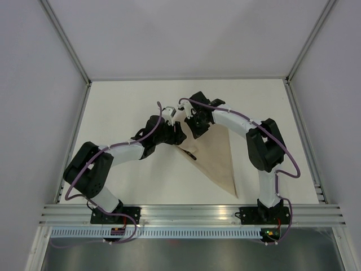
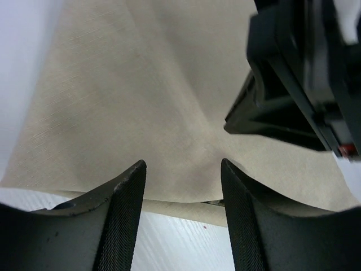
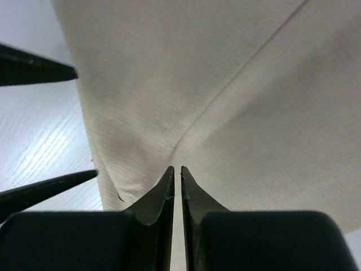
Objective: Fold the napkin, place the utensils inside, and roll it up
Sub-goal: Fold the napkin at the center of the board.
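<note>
The beige napkin [image 1: 217,158] lies folded into a long triangle on the white table, its point toward the near right. A dark utensil end [image 1: 192,156] pokes out at its left edge; a thin metal sliver [image 2: 212,202] shows between the cloth layers. The rest of the utensils is hidden. My left gripper [image 2: 183,169] [image 1: 175,134] is open, its fingers straddling the napkin's upper left edge. My right gripper [image 3: 177,169] [image 1: 195,130] sits close beside it, jaws nearly shut and empty just above a raised crease of the napkin [image 3: 237,84].
The two wrists crowd together over the napkin's far corner; the right gripper's black body [image 2: 299,84] fills the left wrist view's upper right. White walls enclose the table [image 1: 130,107]. An aluminium rail [image 1: 192,214] runs along the near edge.
</note>
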You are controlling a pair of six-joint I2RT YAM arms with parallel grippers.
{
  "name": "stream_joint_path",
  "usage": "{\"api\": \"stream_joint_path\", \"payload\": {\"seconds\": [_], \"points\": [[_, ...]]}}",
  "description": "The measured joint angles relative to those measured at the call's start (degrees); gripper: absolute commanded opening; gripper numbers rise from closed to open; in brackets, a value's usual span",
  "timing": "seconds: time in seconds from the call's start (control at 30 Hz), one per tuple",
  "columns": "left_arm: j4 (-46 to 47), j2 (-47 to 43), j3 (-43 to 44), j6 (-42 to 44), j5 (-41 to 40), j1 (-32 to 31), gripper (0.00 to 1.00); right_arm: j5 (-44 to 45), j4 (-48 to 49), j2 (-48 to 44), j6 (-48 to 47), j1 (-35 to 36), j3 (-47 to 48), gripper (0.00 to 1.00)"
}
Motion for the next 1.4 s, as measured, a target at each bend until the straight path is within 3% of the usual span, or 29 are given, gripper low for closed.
{"api": "stream_joint_path", "payload": {"seconds": [0.2,0.6,1.13,1.4], "points": [[-0.83,1.33,1.66,-5.79,-5.35,0.35,0.56,-0.81,0.46,-1.38,-0.04,2.67,-2.47,0.13],[-1.42,6.88,4.72,-13.35,-7.21,0.35,0.5,-0.7,1.38,-2.29,0.37,3.41,-11.23,0.11],[-1.09,11.3,5.14,-15.89,-4.74,0.42,0.49,1.18,2.14,-3.93,0.94,4.52,-14.01,0.09],[2.62,11.28,6.27,-15.76,1.14,0.61,0.5,3.72,-1.84,-7.89,-1.53,3.13,-12.72,0.11]]}}
